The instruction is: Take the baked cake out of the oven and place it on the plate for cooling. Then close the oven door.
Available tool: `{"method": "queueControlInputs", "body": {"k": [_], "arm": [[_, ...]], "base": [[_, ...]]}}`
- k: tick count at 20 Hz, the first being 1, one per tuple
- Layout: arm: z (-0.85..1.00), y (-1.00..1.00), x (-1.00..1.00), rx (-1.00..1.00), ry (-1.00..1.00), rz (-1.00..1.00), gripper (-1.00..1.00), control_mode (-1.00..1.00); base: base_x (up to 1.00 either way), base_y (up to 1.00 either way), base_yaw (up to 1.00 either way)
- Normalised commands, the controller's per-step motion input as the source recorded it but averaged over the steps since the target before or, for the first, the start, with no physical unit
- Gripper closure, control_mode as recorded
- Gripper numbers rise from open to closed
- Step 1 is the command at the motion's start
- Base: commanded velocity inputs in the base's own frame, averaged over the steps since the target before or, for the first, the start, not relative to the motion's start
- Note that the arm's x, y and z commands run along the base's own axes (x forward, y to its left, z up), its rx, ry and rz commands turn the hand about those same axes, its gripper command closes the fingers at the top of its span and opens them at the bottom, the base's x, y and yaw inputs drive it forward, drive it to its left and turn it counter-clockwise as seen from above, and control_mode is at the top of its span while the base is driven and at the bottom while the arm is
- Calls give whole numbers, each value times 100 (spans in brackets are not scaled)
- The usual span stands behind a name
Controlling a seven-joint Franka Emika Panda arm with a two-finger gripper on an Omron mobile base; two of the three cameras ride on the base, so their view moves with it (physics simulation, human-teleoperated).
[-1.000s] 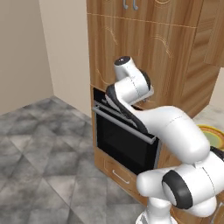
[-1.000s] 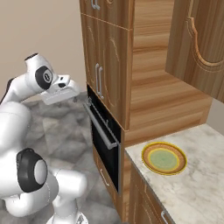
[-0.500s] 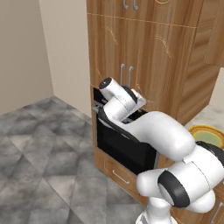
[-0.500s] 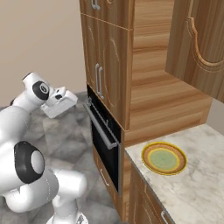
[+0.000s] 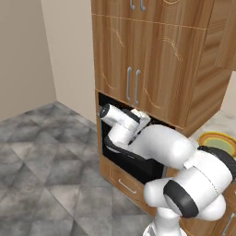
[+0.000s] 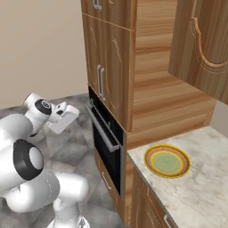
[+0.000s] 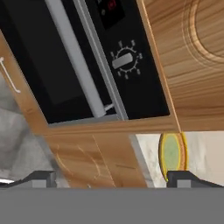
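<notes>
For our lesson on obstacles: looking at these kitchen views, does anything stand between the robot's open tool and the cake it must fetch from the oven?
Yes. The oven door hangs only slightly ajar, its silver bar handle across the front, so it blocks the oven interior. The tool hovers open in front of it, holding nothing. The cake itself cannot be seen.

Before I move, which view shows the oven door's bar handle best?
The hand view: the bar handle runs large and unobstructed across the oven door. The right base view shows it small; in the left base view the arm covers the door.

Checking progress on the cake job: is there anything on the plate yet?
No; the plate on the counter shows only its bare green centre.
</notes>
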Motion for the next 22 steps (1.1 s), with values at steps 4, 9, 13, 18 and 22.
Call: {"method": "queueControlInputs", "body": {"k": [4,9,13,18,22], "arm": [[-47,-20,30,-15,0,0,-100,-100],[-42,-26,38,-13,0,0,-100,-100],[-39,-20,36,-12,0,0,-100,-100],[-37,-15,36,-11,0,0,-100,-100],[-33,-16,37,-11,0,0,-100,-100]], "base": [[0,0,0],[0,0,0],[0,0,0],[0,0,0],[0,0,0]]}}
